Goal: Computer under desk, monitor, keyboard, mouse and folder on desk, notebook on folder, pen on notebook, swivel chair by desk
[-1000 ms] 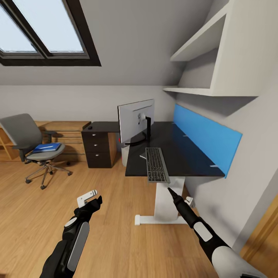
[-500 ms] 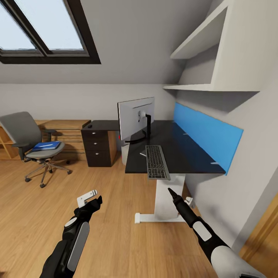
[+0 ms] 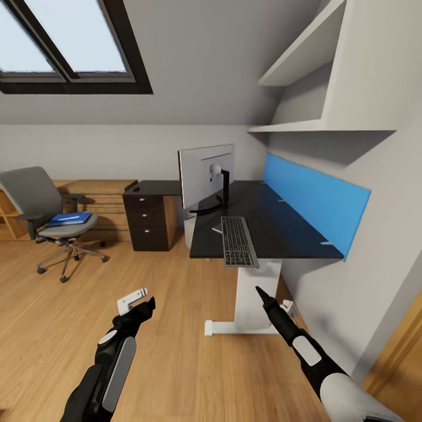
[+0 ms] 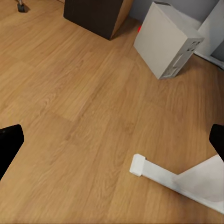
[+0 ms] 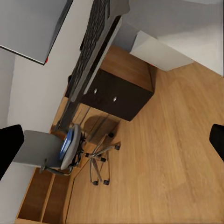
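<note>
A: The desk [image 3: 281, 231] dominates — monitor [image 3: 202, 176] standing on it, keyboard [image 3: 238, 241] overhanging its near edge.

B: And the swivel chair [image 3: 41, 205] sits well apart from the desk, blue folder [image 3: 70, 219] on its seat.

A: Left gripper [image 3: 138, 302] and right gripper [image 3: 262, 293] — both spread wide, holding nothing, short of the desk.

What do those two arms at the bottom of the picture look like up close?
Both arms are mostly glossy black with light grey oval panels set along them. The left claw has one white bracket-like piece beside its black fingers. The right claw looks like a slim black pointed tip, and that arm widens into a smooth white shell lower down. No cables or markings are visible.
</note>
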Controlling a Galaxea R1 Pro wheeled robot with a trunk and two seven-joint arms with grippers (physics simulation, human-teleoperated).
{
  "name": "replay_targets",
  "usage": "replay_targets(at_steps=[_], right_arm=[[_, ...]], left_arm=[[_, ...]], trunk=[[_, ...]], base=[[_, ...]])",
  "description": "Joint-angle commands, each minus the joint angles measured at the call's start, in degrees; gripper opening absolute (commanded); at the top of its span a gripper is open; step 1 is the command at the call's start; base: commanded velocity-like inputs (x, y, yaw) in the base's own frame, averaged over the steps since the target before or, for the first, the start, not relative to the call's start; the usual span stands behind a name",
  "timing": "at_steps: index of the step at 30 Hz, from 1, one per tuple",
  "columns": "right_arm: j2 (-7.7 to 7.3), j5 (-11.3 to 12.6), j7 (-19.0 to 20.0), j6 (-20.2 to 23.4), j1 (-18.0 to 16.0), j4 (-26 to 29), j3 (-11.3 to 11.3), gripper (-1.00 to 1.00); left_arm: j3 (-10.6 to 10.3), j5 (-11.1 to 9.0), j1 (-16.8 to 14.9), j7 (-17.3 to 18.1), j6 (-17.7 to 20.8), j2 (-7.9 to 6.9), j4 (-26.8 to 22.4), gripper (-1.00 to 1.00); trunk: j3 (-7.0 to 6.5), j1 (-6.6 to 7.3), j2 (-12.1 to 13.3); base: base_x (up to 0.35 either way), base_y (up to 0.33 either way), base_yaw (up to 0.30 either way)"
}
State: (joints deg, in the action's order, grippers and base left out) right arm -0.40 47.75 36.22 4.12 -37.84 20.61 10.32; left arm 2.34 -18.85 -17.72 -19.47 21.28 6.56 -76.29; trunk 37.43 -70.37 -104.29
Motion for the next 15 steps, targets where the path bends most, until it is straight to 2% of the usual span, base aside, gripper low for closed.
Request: replay_targets(at_steps=[1,7,15], right_arm=[[0.01,0.5,0.3,0.4,0.0,0.0,0.1,1.0],[0.05,0.5,0.3,0.4,0.0,0.0,0.1,1.0],[0.15,0.5,0.3,0.5,0.0,0.0,0.1,1.0]], left_arm=[[0.0,-0.6,0.0,-0.3,0.2,0.03,-0.1,1.0],[0.0,-0.6,0.0,-0.3,0.2,0.03,-0.1,1.0],[0.0,-0.6,0.0,-0.2,0.3,-0.03,-0.1,1.0]], trunk=[[0.24,-0.22,-0.4],[1.32,-1.54,-2.9],[1.32,-1.54,-2.9]], base=[[0.0,0.0,0.0],[0.0,0.0,0.0],[0.0,0.0,0.0]])
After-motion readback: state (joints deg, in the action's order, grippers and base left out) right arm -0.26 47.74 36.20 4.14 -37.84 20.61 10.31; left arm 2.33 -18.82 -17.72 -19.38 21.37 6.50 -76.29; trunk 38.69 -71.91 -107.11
